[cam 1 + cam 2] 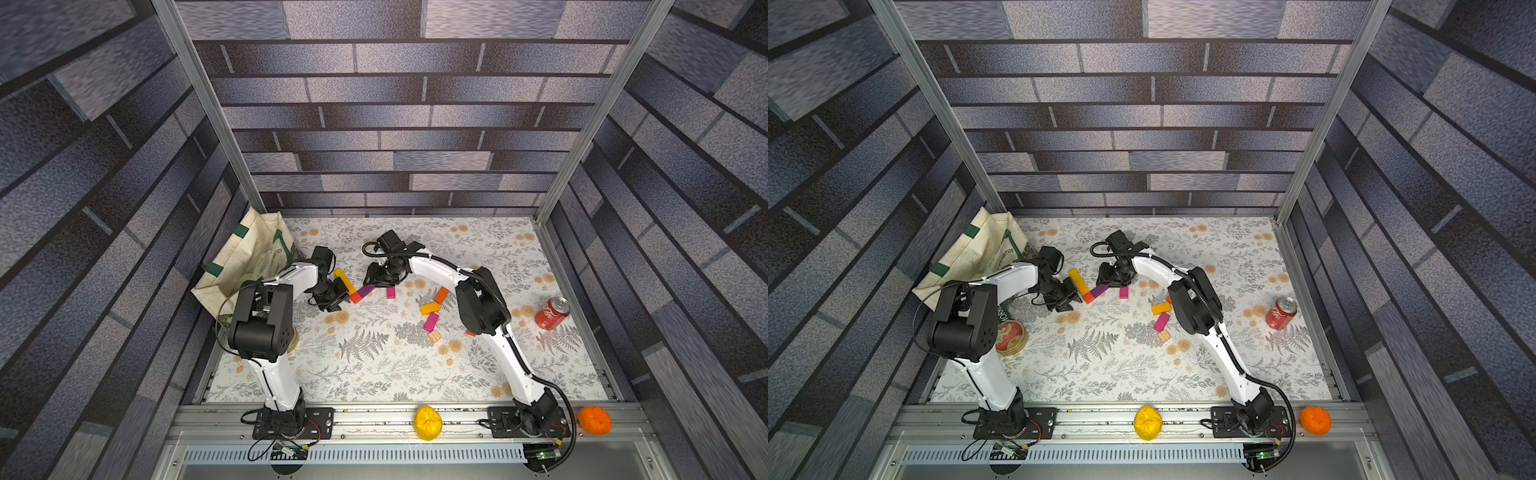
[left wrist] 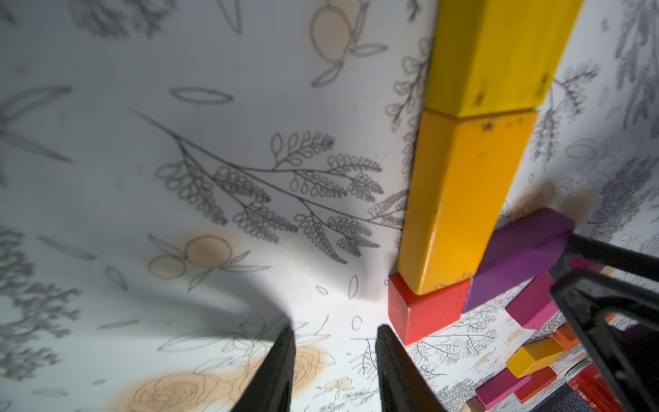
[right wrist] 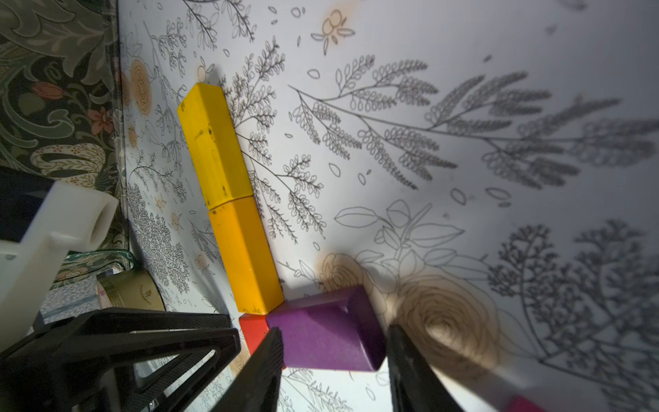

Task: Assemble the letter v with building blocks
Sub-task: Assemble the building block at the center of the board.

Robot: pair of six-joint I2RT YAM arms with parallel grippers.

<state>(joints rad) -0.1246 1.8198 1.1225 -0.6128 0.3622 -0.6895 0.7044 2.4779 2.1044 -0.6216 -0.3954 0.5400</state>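
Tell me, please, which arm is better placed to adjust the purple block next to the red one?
Right. The right pincer straddles the purple block, which lies against the red block. The left pincer stands open and empty beside the red block.

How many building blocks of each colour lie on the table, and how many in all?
yellow block: 1
amber blocks: 2
orange block: 1
red blocks: 2
purple block: 1
magenta blocks: 2
plain wood cube: 1
Total: 10
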